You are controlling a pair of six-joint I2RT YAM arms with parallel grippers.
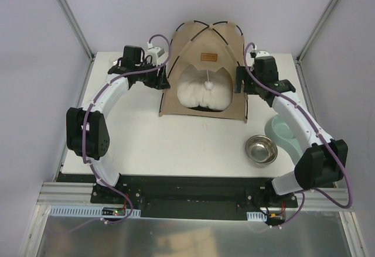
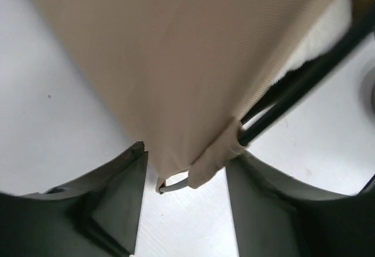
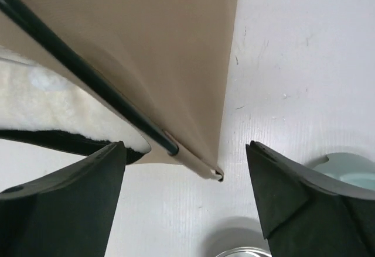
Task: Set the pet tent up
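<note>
The tan pet tent [image 1: 205,64] stands upright at the back middle of the table, black poles crossing at its top, brown label above the arched doorway. A fluffy off-white pillow [image 1: 203,91] lies inside. My left gripper [image 1: 162,81] is open beside the tent's front left corner; in the left wrist view the corner sleeve [image 2: 214,160] with its black pole [image 2: 304,81] hangs between the fingers, untouched. My right gripper [image 1: 241,84] is open at the front right corner; the right wrist view shows the corner tip [image 3: 215,174] and pole [image 3: 88,75] between the spread fingers.
A steel bowl [image 1: 261,150] sits at the front right of the table, beside a pale green dish [image 1: 279,131] under the right arm. The white table [image 1: 146,140] ends at a black front rail. Grey walls enclose the sides.
</note>
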